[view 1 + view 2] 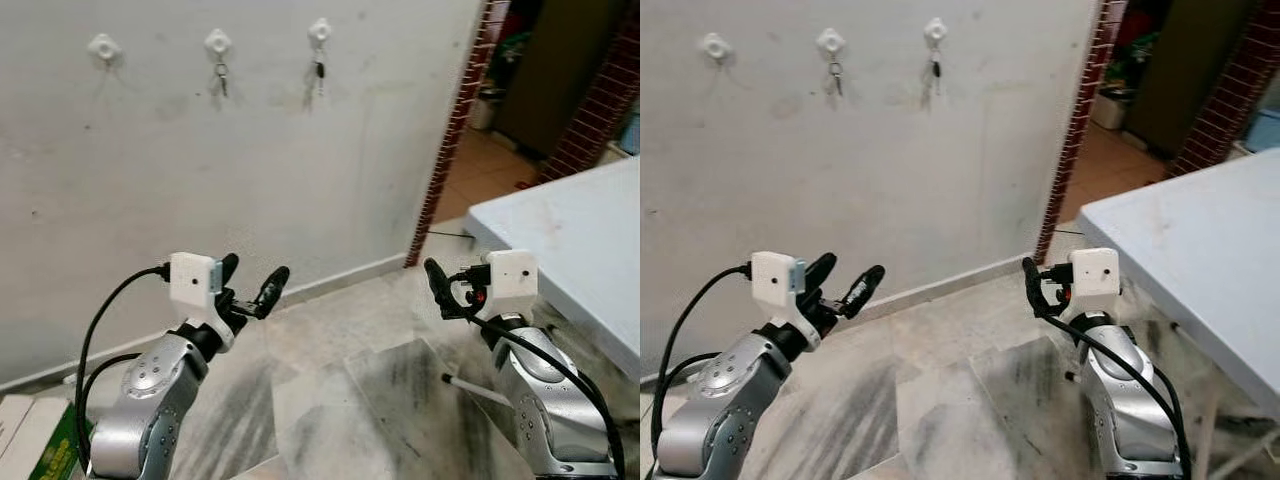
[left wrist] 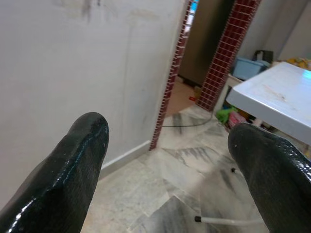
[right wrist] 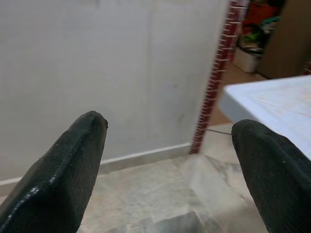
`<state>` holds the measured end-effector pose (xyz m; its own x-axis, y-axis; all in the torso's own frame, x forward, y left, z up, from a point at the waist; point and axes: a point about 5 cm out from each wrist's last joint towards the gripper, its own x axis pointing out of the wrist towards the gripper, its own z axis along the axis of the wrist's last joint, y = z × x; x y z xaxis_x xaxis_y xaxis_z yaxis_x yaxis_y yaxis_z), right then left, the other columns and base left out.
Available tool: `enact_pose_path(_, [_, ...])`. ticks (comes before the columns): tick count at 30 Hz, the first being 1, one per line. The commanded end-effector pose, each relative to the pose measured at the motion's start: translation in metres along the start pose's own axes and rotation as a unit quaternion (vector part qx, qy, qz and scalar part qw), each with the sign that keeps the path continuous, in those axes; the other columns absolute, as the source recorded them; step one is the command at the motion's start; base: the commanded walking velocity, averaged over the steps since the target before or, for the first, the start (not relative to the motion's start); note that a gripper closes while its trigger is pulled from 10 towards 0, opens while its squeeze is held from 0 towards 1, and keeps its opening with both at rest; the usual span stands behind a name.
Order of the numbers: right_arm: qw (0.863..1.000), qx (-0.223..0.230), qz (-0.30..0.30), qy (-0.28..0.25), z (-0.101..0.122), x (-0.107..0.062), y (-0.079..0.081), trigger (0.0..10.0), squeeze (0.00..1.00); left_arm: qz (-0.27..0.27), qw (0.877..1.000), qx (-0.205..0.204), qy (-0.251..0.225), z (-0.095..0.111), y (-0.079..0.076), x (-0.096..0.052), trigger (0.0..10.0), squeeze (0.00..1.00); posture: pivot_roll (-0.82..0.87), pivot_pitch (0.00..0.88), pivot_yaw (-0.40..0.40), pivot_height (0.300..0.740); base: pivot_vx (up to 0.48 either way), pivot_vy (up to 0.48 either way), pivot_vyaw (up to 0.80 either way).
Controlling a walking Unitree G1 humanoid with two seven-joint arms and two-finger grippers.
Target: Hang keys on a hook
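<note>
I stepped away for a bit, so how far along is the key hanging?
Keys hang from the middle hook and another set from the right hook, so hanging looks done there. Nothing is in hand: the left gripper and right gripper are open and empty. The left hook is bare.

White hooks [image 1: 218, 42], red-tiled pillar [image 1: 455, 120], grey-veined marble floor [image 1: 340, 390]

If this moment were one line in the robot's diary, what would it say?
left gripper: open, empty | right gripper: open, empty | keys, keys on right hook: hanging | left hook: bare
</note>
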<state>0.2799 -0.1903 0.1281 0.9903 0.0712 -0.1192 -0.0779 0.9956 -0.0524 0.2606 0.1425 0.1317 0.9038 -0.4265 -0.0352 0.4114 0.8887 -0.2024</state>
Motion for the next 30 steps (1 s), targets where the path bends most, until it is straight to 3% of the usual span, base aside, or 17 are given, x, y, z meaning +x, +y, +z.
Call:
enact_pose_path(1, [1.0, -0.003, -0.003, -0.014, 0.007, 0.0, -0.002, 10.0, 0.0, -0.005, 1.0, 0.003, 0.007, 0.0, 0.0, 0.002, 10.0, 0.0, -0.02, 0.049, 0.016, 0.74, 0.0, 0.48, 0.0])
enact_pose_path(7, [1.0, -0.01, -0.009, -0.013, 0.008, 0.001, -0.002, 10.0, 0.0, -0.008, 1.0, 0.008, 0.009, 0.0, -0.001, 0.001, 10.0, 0.0, -0.01, 0.053, 0.016, 0.74, 0.0, 0.48, 0.0])
enact_pose_path(14, [0.997, -0.043, -0.062, -0.016, 0.013, 0.002, -0.015, 10.0, 0.0, -0.017, 1.0, 0.01, 0.013, -0.001, -0.003, 0.003, 10.0, 0.0, -0.02, 0.064, 0.024, 0.74, 0.0, 0.48, 0.0])
enact_pose_path(22, [0.995, -0.052, -0.081, -0.015, 0.014, 0.002, -0.019, 10.0, 0.0, -0.02, 1.0, 0.009, 0.018, -0.001, -0.003, 0.004, 10.0, 0.0, -0.02, 0.067, 0.025, 0.74, 0.0, 0.48, 0.0])
enact_pose_path(30, [0.994, -0.054, -0.091, -0.008, 0.013, 0.003, -0.021, 10.0, 0.0, -0.026, 1.0, 0.002, 0.015, 0.0, -0.004, 0.005, 10.0, 0.0, -0.02, 0.063, 0.027, 0.74, 0.0, 0.031, -0.34])
